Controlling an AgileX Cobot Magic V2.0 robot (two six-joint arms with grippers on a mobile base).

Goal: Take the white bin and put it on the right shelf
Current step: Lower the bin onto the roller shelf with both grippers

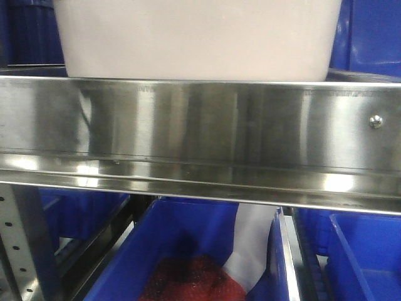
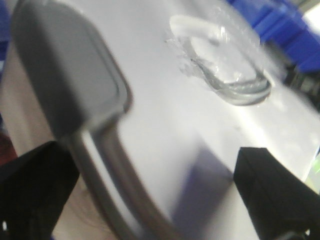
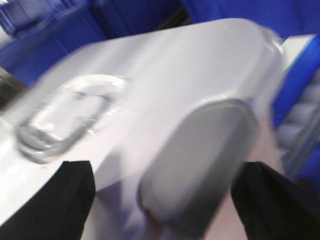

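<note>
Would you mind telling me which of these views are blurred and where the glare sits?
Front-facing view: fairly sharp, with bright glare patches on the right shelf; the white bin is evenly lit. Left wrist view: motion-blurred, with glints on the lid's recessed handle. Right wrist view: the most smeared, edges streaked throughout.

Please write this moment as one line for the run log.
white bin: behind shelf rail, base hidden | left claw: open over lid | right claw: open over lid
</note>
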